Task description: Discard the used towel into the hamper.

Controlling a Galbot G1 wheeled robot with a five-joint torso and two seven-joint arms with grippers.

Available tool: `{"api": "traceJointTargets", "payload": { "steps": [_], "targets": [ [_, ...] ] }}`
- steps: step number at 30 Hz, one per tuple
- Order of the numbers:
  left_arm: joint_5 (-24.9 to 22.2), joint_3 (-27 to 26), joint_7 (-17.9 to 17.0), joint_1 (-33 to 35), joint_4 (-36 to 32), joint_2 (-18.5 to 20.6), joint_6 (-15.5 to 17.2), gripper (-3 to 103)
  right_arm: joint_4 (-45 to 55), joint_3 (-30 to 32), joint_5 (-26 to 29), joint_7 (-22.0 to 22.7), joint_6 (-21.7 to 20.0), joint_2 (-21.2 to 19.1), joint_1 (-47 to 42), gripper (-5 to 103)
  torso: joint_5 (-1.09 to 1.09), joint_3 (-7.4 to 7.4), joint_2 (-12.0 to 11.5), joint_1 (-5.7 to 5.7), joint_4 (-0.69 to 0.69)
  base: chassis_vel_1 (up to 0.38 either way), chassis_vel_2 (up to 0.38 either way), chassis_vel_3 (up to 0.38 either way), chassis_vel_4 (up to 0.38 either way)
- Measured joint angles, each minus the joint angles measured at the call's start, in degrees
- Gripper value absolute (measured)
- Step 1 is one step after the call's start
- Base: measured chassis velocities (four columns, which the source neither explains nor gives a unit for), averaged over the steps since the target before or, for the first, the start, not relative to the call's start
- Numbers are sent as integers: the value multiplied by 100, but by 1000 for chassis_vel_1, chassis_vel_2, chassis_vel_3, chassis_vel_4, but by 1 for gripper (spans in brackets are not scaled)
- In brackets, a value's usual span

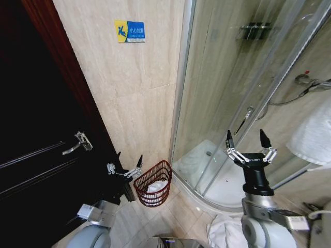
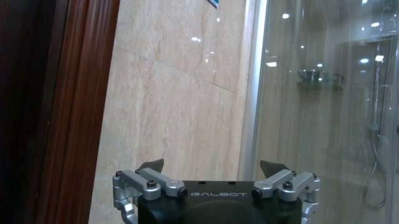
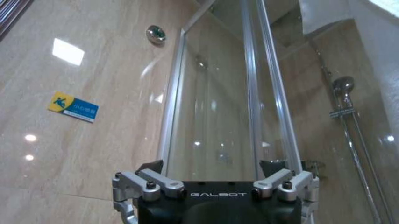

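The hamper [image 1: 153, 182], a small reddish-brown open-weave basket, stands on the floor against the tiled wall beside the shower enclosure. White cloth [image 1: 155, 188] lies inside it. My left gripper [image 1: 129, 156] hovers just left of the hamper's rim, open and empty; in the left wrist view the left gripper [image 2: 212, 166] points at the wall. My right gripper [image 1: 246, 136] is raised in front of the shower glass, open and empty, and the right gripper [image 3: 212, 166] in its wrist view faces the glass frame. Another white towel [image 1: 223, 230] lies crumpled on the floor by my base.
A dark wooden door [image 1: 36, 155] with a lever handle [image 1: 77, 142] stands at left. The curved glass shower enclosure [image 1: 232, 93] fills the right side. A white towel [image 1: 313, 134] hangs at the far right. A blue sign [image 1: 130, 31] is on the wall.
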Motion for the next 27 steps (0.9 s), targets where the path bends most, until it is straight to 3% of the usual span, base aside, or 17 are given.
{"api": "traceJointTargets", "payload": {
  "steps": [11, 17, 27],
  "targets": [
    [14, 9, -1, 2, -2, -4, -6, 100, 103, 250, 31, 186, 223, 0, -49, 100, 0, 0, 0, 0, 0, 0, 0, 0, 0],
    [14, 12, -5, 0, 7, -3, -7, 100, 143, 1065, 372, 195, 346, -171, -35, 100, 0, 0, 0, 0, 0, 0, 0, 0, 0],
    [13, 12, -8, -2, 15, -2, -8, 100, 150, 1791, 943, 203, 217, -414, -69, 100, 0, 0, 0, 0, 0, 0, 0, 0, 0]
  ]
}}
